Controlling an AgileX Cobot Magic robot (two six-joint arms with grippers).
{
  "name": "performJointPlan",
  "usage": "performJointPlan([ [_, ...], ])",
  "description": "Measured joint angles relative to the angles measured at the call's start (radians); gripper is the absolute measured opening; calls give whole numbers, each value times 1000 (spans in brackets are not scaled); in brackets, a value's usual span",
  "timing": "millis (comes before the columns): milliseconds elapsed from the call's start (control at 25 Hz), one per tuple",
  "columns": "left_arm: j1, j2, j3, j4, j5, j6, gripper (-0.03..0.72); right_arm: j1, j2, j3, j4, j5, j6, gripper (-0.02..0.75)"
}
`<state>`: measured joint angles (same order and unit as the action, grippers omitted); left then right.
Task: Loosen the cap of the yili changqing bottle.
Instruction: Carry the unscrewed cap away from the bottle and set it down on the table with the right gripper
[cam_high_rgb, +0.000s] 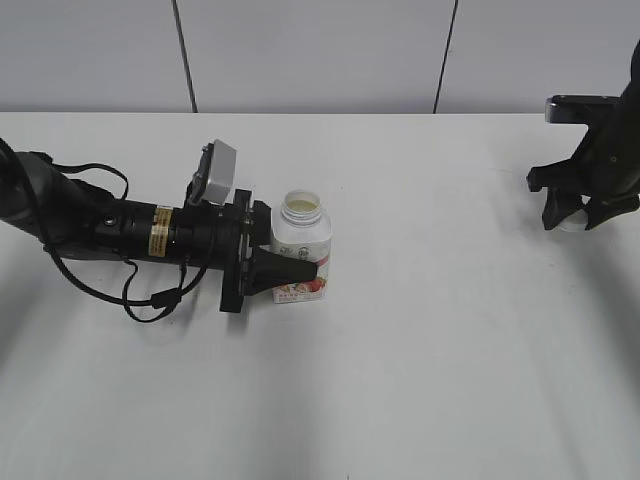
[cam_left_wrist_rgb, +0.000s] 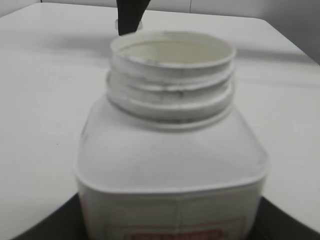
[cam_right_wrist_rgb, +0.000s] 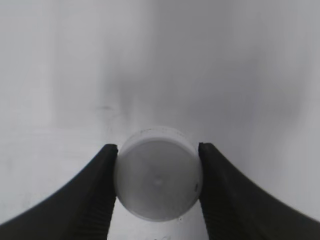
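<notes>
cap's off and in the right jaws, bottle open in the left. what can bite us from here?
1. The yili changqing bottle stands uncapped with its neck open, held only low on its body by the left gripper; a tilt could probably spill whatever is inside.
2. The cap is pinched just at its rim by the right gripper, so it might pop out and roll.

Bottle label: my left tool (cam_high_rgb: 300, 268) covers only part of the fruit print on the yili changqing bottle (cam_high_rgb: 301, 240); in my left wrist view the bottom edge cuts it off.
Left tool fingers: only dark corners show at the bottom of my left wrist view, so their contact is hidden there.
Cap: in the exterior view my right tool (cam_high_rgb: 578, 212) hides nearly all of the cap (cam_right_wrist_rgb: 158, 180).
Right arm: cut off by the exterior view's right edge.
</notes>
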<state>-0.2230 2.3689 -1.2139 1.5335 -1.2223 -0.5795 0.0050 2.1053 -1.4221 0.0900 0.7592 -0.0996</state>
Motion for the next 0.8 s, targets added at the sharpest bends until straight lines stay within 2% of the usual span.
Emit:
performJointPlan([
  [800,0,0,0,0,0,0,379,-6,53,9,-3,-24,6,389],
])
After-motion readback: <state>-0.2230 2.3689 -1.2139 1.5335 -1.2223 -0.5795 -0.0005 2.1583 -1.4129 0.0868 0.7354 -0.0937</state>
